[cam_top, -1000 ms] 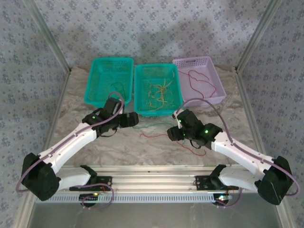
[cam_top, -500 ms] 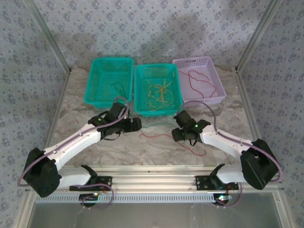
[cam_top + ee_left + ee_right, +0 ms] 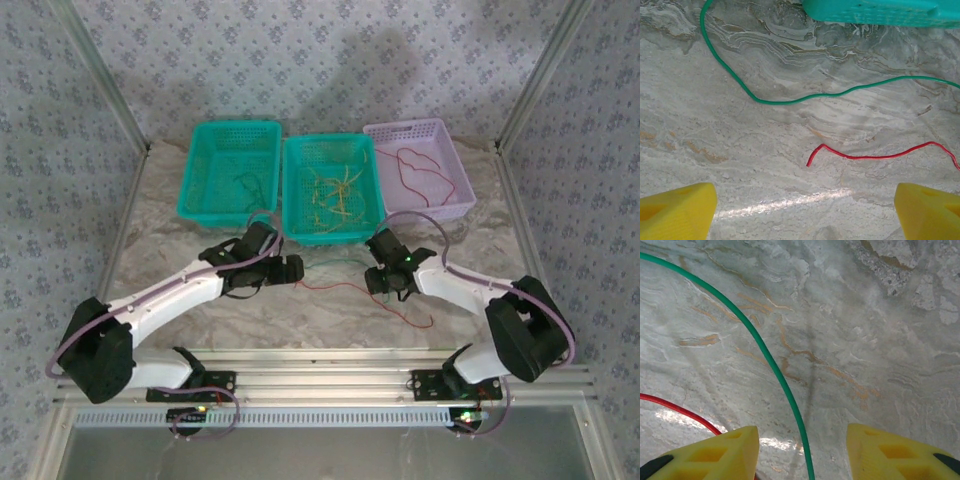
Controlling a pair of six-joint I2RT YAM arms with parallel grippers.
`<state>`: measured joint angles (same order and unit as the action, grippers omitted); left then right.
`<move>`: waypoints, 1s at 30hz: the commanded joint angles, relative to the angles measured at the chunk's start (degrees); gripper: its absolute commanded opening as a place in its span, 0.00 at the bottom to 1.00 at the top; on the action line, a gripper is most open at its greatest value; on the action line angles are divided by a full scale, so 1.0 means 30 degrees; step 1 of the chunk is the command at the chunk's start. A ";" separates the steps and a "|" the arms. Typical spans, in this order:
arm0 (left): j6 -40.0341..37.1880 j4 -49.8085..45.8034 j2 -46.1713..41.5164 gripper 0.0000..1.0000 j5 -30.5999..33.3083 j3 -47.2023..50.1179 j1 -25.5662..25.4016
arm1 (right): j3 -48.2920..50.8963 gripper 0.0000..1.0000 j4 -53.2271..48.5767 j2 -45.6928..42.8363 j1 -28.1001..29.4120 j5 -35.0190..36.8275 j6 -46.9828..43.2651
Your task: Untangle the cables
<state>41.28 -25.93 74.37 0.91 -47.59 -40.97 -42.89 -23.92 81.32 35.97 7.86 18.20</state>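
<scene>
Cables [image 3: 865,158] — red, green, seemingly yellow-orange

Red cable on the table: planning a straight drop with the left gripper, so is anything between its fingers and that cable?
Nothing visible. The red cable lies bare on the marble table ahead of the open fingers of the left gripper; the green cable runs farther off, apart from it.

Thin green wire [image 3: 790,101] lies slack on marble tabletop [image 3: 715,165] in one long curve. Thin red wire [image 3: 880,156] lies nr it, wavy, flat, not touching it in left wrist view. Tangled yellow-orange wires [image 3: 335,195] sit in mid teal basket [image 3: 291,190]. Looped red wire [image 3: 415,165] in lilac basket [image 3: 405,128]. Dark green strand [image 3: 250,183] in left teal basket [image 3: 235,126].
</scene>
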 commanded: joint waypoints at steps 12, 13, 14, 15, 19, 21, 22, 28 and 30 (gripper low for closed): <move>0.0257 0.1041 0.3700 0.87 0.0621 -0.1528 -0.1075 | 0.0102 0.56 -0.0143 -0.4126 0.0313 -0.0647 -0.0447; 0.0149 0.0819 0.3940 0.87 0.0976 -0.1717 -0.1079 | 0.0195 0.56 -0.0128 -0.4505 0.0420 -0.0808 -0.0603; 0.0079 0.0765 0.4067 0.87 0.1429 -0.1793 -0.1079 | 0.0346 0.57 -0.0030 -0.4849 0.0555 -0.1047 -0.0807; 0.0004 0.0731 0.4128 0.86 0.1858 -0.1834 -0.1079 | 0.0478 0.57 0.0059 -0.5115 0.0712 -0.1136 -0.0870; -0.0776 0.0617 0.4824 0.85 0.3177 -0.2568 -0.1050 | 0.0977 0.59 0.0530 -0.6173 0.1288 -0.1241 -0.0816; -0.1213 0.0736 0.5456 0.84 0.3181 -0.3046 -0.1050 | 0.1212 0.59 0.0892 -0.6712 0.1527 -0.1149 -0.0765; -0.1482 0.0854 0.5814 0.83 0.3110 -0.3309 -0.1072 | 0.1353 0.59 0.1012 -0.7042 0.1614 -0.1058 -0.0749; -0.3418 0.1425 0.7478 0.80 0.2083 -0.5125 -0.2260 | 0.2169 0.62 0.1595 -1.0329 0.2188 0.0753 -0.0588; -0.3846 0.1511 0.7647 0.82 0.2062 -0.5666 -0.2942 | 0.2147 0.64 0.1292 -1.1662 0.2182 0.1438 -0.0518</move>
<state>33.71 -22.33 97.08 7.75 -61.28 -47.00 -36.62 -20.75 50.81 42.22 8.03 16.91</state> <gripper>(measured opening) 0.818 0.634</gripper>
